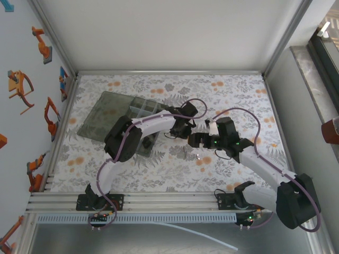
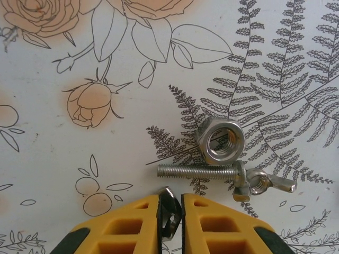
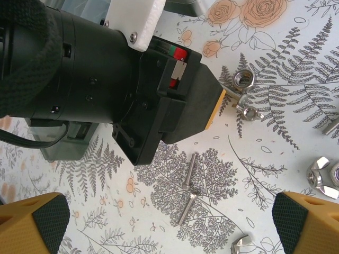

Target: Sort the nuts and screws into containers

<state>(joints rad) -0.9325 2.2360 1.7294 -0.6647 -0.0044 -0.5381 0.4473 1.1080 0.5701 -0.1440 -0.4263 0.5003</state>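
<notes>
My left gripper (image 2: pixel 170 200) is down at the table. Its yellow fingers (image 2: pixel 140 225) are pressed almost together and pinch a small silvery metal piece (image 2: pixel 169 214). I see only the edge of this piece, so I cannot tell if it is a nut or part of a screw. I judge that the grip is so low and narrow because such a thin part can be taken only by its sides, close to the flower-printed tablecloth (image 2: pixel 79 159).

Just beyond the fingertips lies a silvery threaded screw (image 2: pixel 196 170), with a silvery wing nut (image 2: pixel 265 183) at one end and a silvery hexagonal nut (image 2: pixel 220 142) touching it. These three make one tight cluster. I think the fingers close beside it so as not to push the cluster.

My right gripper (image 3: pixel 170 222) hangs just to the right of the left one, with its fingers spread wide and nothing between them. Thin silvery screws (image 3: pixel 189 172) lie on the cloth below it, and a silvery domed cap nut (image 3: pixel 323 177) is near one finger. I believe it stands open to be ready for its own pick.

The smoky-grey translucent plastic organizer box (image 1: pixel 140 108) with its flat lid (image 1: pixel 103 117) lies on the far left, partly under the left arm. The pinched piece must go there. The compartment depends on what the piece is.
</notes>
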